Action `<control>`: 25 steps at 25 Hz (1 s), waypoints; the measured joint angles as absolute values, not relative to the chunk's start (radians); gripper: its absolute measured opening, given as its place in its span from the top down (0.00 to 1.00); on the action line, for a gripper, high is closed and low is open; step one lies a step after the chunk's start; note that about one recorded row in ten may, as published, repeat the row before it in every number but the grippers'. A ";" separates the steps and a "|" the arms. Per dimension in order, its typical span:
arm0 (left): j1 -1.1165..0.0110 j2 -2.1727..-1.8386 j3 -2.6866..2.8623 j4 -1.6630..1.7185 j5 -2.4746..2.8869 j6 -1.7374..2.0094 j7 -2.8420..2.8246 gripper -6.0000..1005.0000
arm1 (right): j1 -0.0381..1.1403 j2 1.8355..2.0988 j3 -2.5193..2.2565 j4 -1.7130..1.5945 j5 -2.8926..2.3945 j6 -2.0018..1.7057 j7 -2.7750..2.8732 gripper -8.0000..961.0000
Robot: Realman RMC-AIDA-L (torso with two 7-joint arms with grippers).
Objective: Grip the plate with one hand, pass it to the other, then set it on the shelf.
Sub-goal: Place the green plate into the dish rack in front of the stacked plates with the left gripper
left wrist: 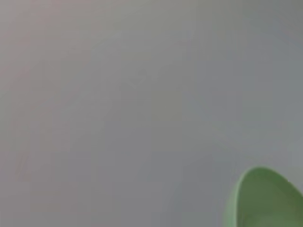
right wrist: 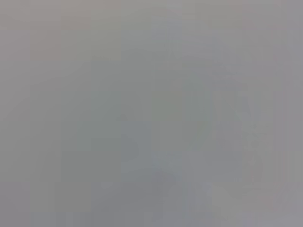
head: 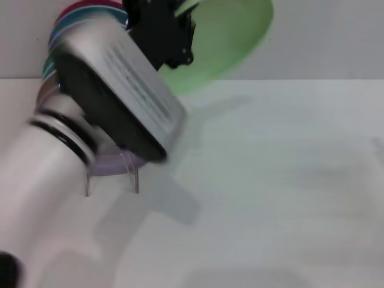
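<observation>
My left gripper (head: pixel 179 33) is raised high at the back left and is shut on the rim of the pale mint-green plate (head: pixel 231 42). It holds the plate tilted in the air, well above the table. The plate's edge also shows in the left wrist view (left wrist: pixel 267 201). The metal wire plate stand (head: pixel 111 177) stands on the table below my left arm, partly hidden by it. My right gripper is out of view, and the right wrist view shows only a blank grey surface.
A lilac-purple plate (head: pixel 117 163) stands upright in the stand, mostly hidden under my left arm. The pale tabletop (head: pixel 270 198) stretches to the right and front. A grey wall is behind it.
</observation>
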State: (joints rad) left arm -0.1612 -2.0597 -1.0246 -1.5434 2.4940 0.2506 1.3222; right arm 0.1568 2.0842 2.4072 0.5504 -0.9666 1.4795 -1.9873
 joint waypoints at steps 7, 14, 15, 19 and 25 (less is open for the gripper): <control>-0.258 -2.048 -1.050 -0.996 2.835 1.215 0.742 0.92 | 0.170 2.084 2.404 0.519 -0.969 1.433 -2.039 0.44; -0.370 -1.930 -1.139 -0.460 2.886 1.670 0.127 0.92 | 0.186 2.081 2.403 0.495 -0.971 1.416 -2.084 0.44; -0.393 -1.909 -1.123 -0.389 2.887 1.716 0.084 0.92 | 0.190 2.081 2.402 0.490 -0.972 1.413 -2.092 0.44; -0.442 -1.857 -1.048 -0.184 2.888 1.869 0.004 0.92 | 0.200 2.082 2.401 0.475 -0.973 1.413 -2.105 0.44; -0.446 -1.842 -0.973 -0.129 2.889 1.904 0.075 0.92 | 0.207 2.082 2.400 0.472 -0.976 1.432 -2.107 0.44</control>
